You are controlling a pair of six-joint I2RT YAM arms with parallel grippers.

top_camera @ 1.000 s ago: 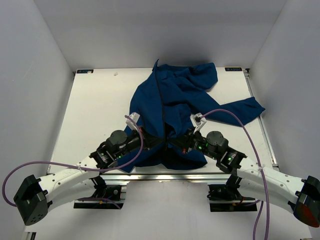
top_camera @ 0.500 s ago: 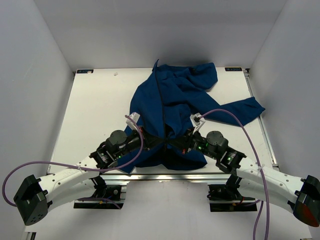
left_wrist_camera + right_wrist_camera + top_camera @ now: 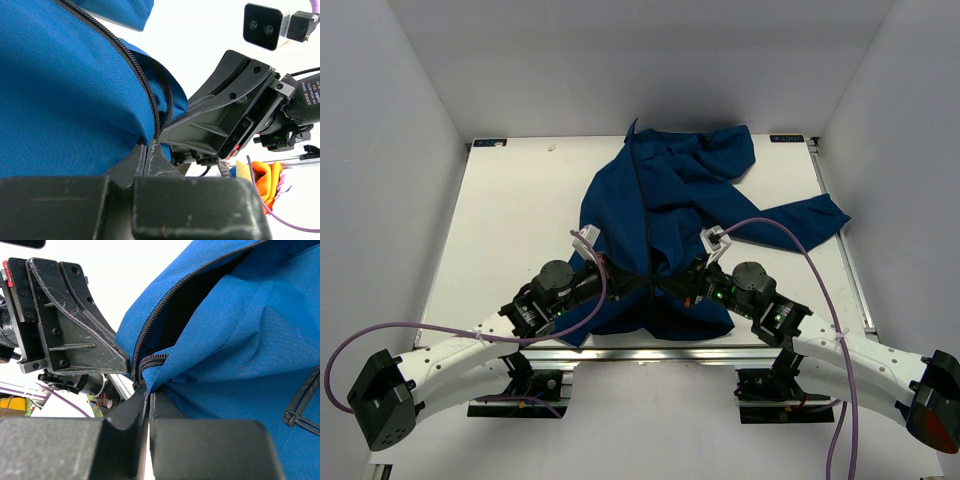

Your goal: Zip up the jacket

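Versus one second ago: almost nothing changed. Right gripper (image 3: 668,287) still; jacket (image 3: 665,195) lies same.

Both grippers at jacket's near hem, tips nearly meeting.
- Left jaws pinched tight on hem at bottom of zipper (image 3: 148,92).
- Right jaws pinched tight on opposite hem edge, beside zipper's end.

Jacket spread on table (image 3: 510,220), zipper line running from hem to collar (image 3: 632,135) at far side. Sleeve (image 3: 800,215) stretched right of jacket body.
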